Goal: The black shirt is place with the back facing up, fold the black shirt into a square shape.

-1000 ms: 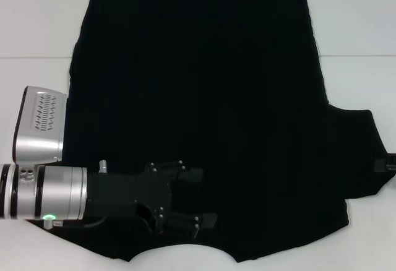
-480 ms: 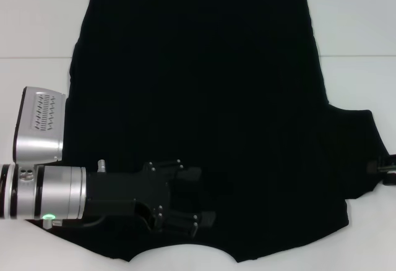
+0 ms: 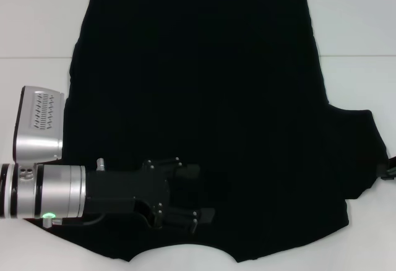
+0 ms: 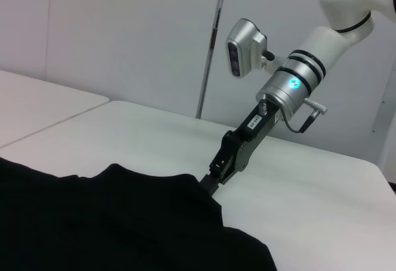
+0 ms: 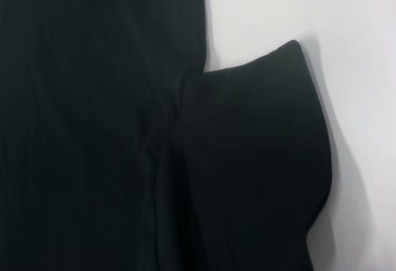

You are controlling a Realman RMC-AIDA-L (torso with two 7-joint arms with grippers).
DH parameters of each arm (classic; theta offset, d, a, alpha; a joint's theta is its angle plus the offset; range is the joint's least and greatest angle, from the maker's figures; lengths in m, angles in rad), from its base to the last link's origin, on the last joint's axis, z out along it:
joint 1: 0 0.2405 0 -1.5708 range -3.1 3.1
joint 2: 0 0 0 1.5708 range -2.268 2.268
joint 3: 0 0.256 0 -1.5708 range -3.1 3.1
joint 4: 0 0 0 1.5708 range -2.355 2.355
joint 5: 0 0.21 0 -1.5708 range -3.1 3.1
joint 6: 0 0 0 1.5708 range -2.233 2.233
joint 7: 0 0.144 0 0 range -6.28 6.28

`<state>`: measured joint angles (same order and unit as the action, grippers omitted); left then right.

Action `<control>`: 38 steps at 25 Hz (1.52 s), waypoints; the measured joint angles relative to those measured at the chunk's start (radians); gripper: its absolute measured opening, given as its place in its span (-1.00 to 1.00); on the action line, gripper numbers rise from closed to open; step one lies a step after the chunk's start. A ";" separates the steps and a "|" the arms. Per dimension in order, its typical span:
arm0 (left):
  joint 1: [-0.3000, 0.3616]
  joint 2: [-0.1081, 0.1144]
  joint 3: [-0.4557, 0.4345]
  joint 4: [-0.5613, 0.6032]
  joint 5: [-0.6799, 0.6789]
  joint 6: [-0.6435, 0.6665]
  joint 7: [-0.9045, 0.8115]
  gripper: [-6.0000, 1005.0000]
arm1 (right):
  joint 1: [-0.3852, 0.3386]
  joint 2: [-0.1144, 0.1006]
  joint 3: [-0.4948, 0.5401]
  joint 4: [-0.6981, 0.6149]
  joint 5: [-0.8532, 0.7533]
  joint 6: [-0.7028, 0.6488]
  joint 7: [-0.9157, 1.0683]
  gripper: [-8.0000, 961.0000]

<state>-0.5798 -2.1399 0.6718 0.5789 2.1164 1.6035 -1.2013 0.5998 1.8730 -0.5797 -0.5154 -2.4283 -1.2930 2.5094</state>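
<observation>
right gripper narrower over black shirt

The white table carries the black shirt, spread flat.

A large plain black soft-fabric shirt covered most of the white table; the left gripper lay over its lower left, fingers parted.

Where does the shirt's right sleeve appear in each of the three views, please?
Head view: the right sleeve juts out at the right edge of the black shirt.
Left wrist view: the sleeve lies below the right gripper.
Right wrist view: the sleeve fills the centre-right.
Shared landmark: the white table.
</observation>
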 joint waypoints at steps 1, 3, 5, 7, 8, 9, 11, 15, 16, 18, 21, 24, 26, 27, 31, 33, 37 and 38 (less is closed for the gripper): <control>0.000 0.000 0.000 0.000 0.000 -0.001 -0.001 0.86 | 0.000 0.000 0.000 0.000 0.000 0.001 0.000 -0.47; 0.000 0.000 0.000 -0.001 0.000 -0.003 -0.005 0.86 | 0.000 0.000 0.000 0.000 0.000 0.004 0.000 -0.62; 0.000 0.000 0.000 -0.001 0.000 -0.005 -0.009 0.86 | -0.003 0.000 0.000 0.000 0.000 0.010 -0.002 -0.76; 0.000 0.000 0.000 -0.001 0.000 -0.007 -0.010 0.86 | -0.007 0.000 0.002 0.000 0.000 0.012 -0.007 -0.90; 0.000 0.000 0.000 -0.001 0.000 -0.009 -0.010 0.86 | -0.010 0.000 0.004 0.000 0.000 0.012 -0.009 -0.98; 0.000 0.000 0.000 -0.001 0.000 -0.011 -0.011 0.86 | -0.014 0.000 0.005 -0.001 0.000 0.013 -0.011 -0.98; 0.000 0.000 0.001 -0.001 0.000 -0.014 -0.016 0.86 | -0.022 -0.002 0.007 -0.006 0.000 0.014 -0.015 -0.98; 0.000 0.000 0.002 -0.001 -0.001 -0.014 -0.024 0.86 | -0.040 -0.010 0.007 -0.011 0.000 0.025 -0.030 -0.98; 0.000 0.000 0.002 -0.001 -0.001 -0.014 -0.024 0.86 | -0.045 -0.012 0.007 -0.012 0.000 0.027 -0.032 -0.98; 0.000 -0.001 0.002 -0.001 -0.001 -0.015 -0.024 0.86 | -0.054 -0.017 0.007 -0.013 0.000 0.037 -0.037 -0.98; 0.001 -0.004 0.001 -0.001 -0.001 -0.014 -0.026 0.86 | -0.065 -0.022 0.008 -0.017 0.000 0.049 -0.044 -0.98; 0.003 -0.006 0.001 -0.001 -0.001 -0.014 -0.027 0.86 | -0.071 -0.024 0.008 -0.034 0.000 0.054 -0.051 -0.98; 0.003 -0.007 0.001 -0.001 -0.001 -0.014 -0.028 0.86 | -0.072 -0.024 0.010 -0.049 0.003 0.054 -0.054 -0.98; 0.003 -0.007 0.001 -0.002 -0.001 -0.014 -0.029 0.86 | -0.072 -0.024 0.013 -0.058 0.004 0.054 -0.054 -0.98; 0.003 -0.008 0.003 -0.002 -0.001 -0.014 -0.038 0.86 | -0.064 -0.025 0.030 -0.081 0.006 0.048 -0.055 -0.98; 0.003 -0.008 0.002 -0.002 -0.001 -0.014 -0.042 0.86 | -0.059 -0.025 0.033 -0.088 0.006 0.048 -0.055 -0.98; 0.003 -0.008 0.002 -0.003 -0.001 -0.014 -0.050 0.86 | -0.050 -0.025 0.034 -0.095 0.006 0.048 -0.056 -0.98; 0.003 -0.008 0.002 -0.003 -0.001 -0.014 -0.050 0.86 | -0.047 -0.025 0.034 -0.097 0.006 0.049 -0.057 -0.98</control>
<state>-0.5767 -2.1476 0.6736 0.5755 2.1150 1.5897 -1.2515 0.5529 1.8483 -0.5461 -0.6126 -2.4221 -1.2441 2.4522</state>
